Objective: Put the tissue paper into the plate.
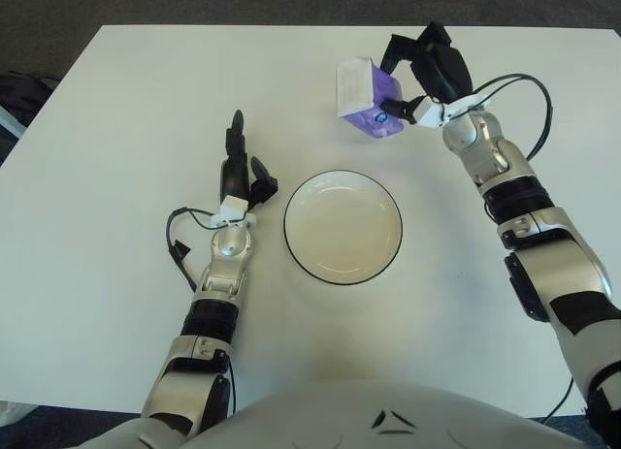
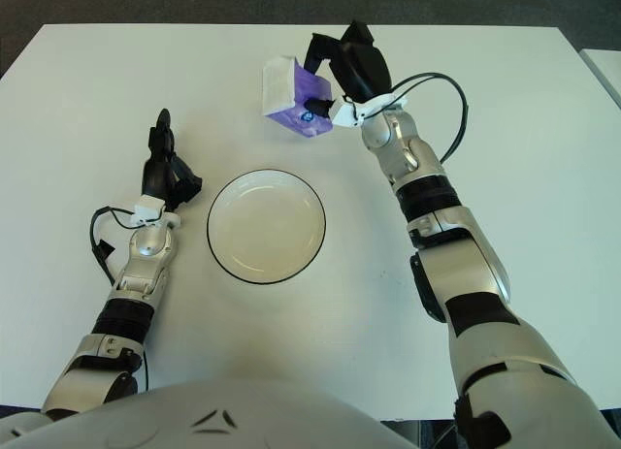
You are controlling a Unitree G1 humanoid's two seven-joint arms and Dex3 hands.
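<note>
In the left eye view, your right hand (image 1: 412, 76) is pinching the purple tissue pack (image 1: 364, 99) beyond the plate (image 1: 343, 227), on its far right side, seemingly lifted off the table (image 1: 116, 129). You're mid-carry, I'd judge.

In the right eye view, your left hand (image 2: 165, 173) sits left of the plate, fingers loosely extended, gripping nothing. Next, bring the pack nearer over the plate's centre and let go.

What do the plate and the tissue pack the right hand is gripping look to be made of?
Plate: probably glazed ceramic or melamine; smooth cream surface with soft sheen, thin dark rim.
Tissue pack: likely thin plastic film, purple and white, over soft paper.
Right hand grips it; left hand shows left of the plate.
</note>
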